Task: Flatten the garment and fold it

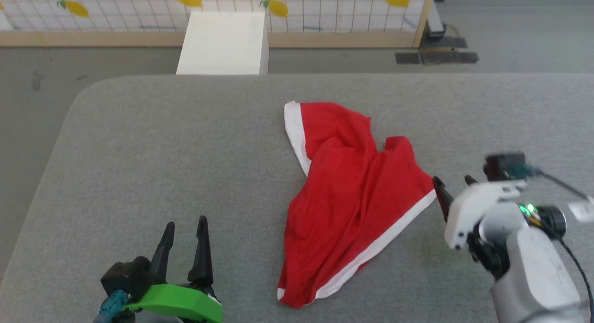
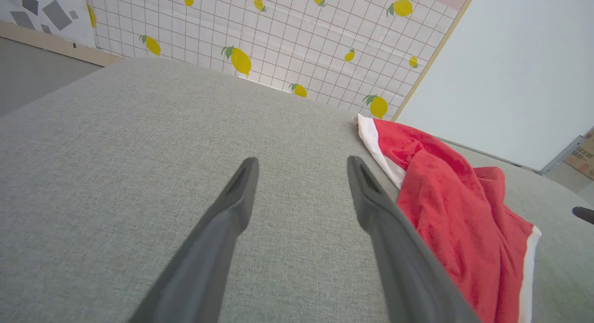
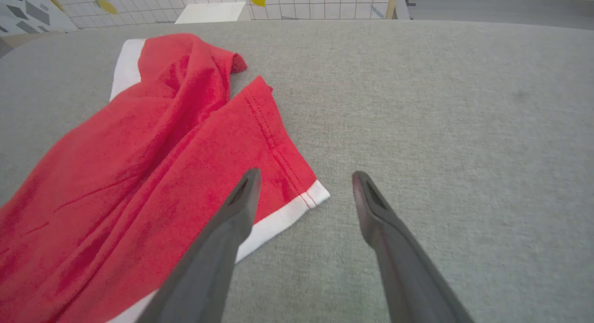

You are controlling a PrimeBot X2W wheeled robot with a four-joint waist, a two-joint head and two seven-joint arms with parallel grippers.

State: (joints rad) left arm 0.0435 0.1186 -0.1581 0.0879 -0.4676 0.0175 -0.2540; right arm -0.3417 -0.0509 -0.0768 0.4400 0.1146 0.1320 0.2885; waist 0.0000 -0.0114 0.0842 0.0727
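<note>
Garment [image 1: 352, 193] lies rumpled; my left fingers [image 1: 202, 248], wide, sit well apart from it, my right fingers [image 1: 442, 195], wide, just beside its corner.

The left pincer [image 1: 185, 223] is at the lower left of the head view. Its two dark fingers point up, spread wide. The right pincer [image 1: 452, 179] is at the right, spread wide too, on a pale arm [image 1: 533, 267].

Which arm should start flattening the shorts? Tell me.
Right. The right gripper, open, hangs at a white-trimmed corner of the shorts; the left gripper, also open, sits farther from the fabric.
</note>
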